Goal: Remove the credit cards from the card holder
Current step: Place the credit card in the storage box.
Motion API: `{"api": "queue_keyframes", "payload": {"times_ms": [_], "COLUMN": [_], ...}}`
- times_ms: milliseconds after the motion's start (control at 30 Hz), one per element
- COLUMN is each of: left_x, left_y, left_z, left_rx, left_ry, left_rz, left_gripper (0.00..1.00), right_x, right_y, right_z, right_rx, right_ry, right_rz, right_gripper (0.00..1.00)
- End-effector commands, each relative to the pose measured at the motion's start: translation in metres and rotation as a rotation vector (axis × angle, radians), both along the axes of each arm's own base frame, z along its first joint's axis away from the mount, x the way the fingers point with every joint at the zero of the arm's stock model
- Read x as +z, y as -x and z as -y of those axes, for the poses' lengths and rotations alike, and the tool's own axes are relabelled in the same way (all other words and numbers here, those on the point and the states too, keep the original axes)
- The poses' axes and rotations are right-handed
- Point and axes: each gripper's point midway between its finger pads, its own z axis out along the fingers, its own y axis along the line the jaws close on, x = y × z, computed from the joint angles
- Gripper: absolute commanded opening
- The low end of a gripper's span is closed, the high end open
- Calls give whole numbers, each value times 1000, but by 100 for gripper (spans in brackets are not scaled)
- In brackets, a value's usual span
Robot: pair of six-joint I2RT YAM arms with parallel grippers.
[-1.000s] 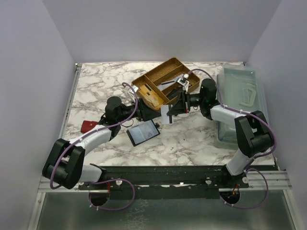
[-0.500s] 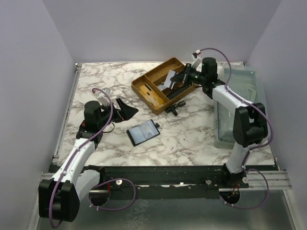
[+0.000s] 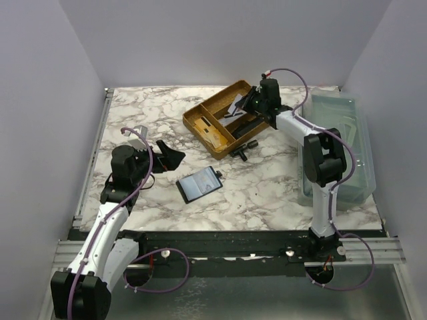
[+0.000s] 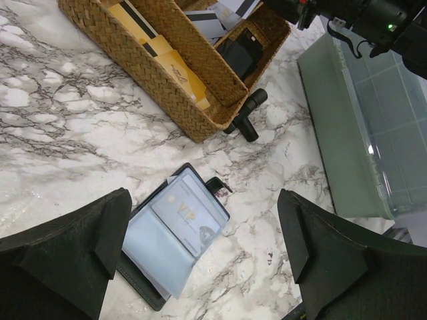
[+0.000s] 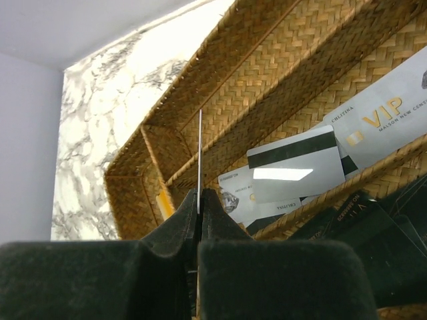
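Right hand [image 3: 247, 101] [image 5: 199, 200]: pads pressed together, pinching one credit card [image 5: 200, 153] by its lower edge; card stands upright, seen edge-on, over the basket's [image 3: 215, 148] [image 5: 267, 60] far compartment.
Left hand [image 3: 170, 152] [image 4: 207, 233]: spread wide, nothing in it; hovers above the counter [image 3: 133, 113], off the basket's left side, nearer the arm bases.
Card holder [image 3: 199, 185] [image 4: 143, 283]: lies open & flat on the counter, near the basket's nearest corner, not touching it.
Cards in holder [image 4: 190, 217]: a "VIP" card showing on one half, a pale grey-blue one on the other.
Loose cards [image 5: 293, 170]: several lying flat in a basket compartment, overlapping.
Black bar [image 3: 241, 148] [image 4: 247, 115]: on the counter, right against the basket's near wall.
Clear bin [image 3: 340, 147]: right of the basket, apart.
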Motion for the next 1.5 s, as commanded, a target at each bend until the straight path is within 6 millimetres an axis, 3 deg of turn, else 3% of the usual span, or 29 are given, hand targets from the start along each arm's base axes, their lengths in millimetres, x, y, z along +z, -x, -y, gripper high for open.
{"api": "queue_keyframes", "payload": {"times_ms": [0, 467, 633, 667, 800, 1067, 1167, 1233, 1367, 1467], "left_x": [9, 10, 11, 12, 15, 22, 21, 15, 1, -11], "left_y": [-3, -3, -3, -3, -4, 0, -2, -5, -11, -14], "left_z": [-9, -11, -12, -12, -11, -8, -6, -6, -8, -12], "left_rx": [39, 46, 47, 46, 38, 12, -8, -13, 2, 38], "left_ry": [-28, -25, -24, -21, -8, 29, 64, 73, 78, 76], "left_rz": [37, 38, 42, 45, 56, 78, 59, 25, -50, -114], "left_gripper": [99, 99, 99, 99, 99, 99, 99, 99, 99, 99], "right_x": [-23, -54, -61, -60, -48, 7, 28, 43, 72, 87], "right_y": [-11, -21, -24, -22, -17, -16, 3, 27, 115, 181], "right_z": [1, -9, 0, 4, 14, 35, 30, 15, -24, -30], "right_rx": [-62, -62, -80, -86, -86, -123, -27, 127, 614, 879], "right_ry": [42, 56, 137, 155, 209, 303, 309, 296, 214, 154], "right_rz": [-31, -67, -69, -63, -28, 105, 155, 202, 334, 448], "right_gripper": [0, 4, 21, 29, 46, 48, 51, 54, 56, 60]}}
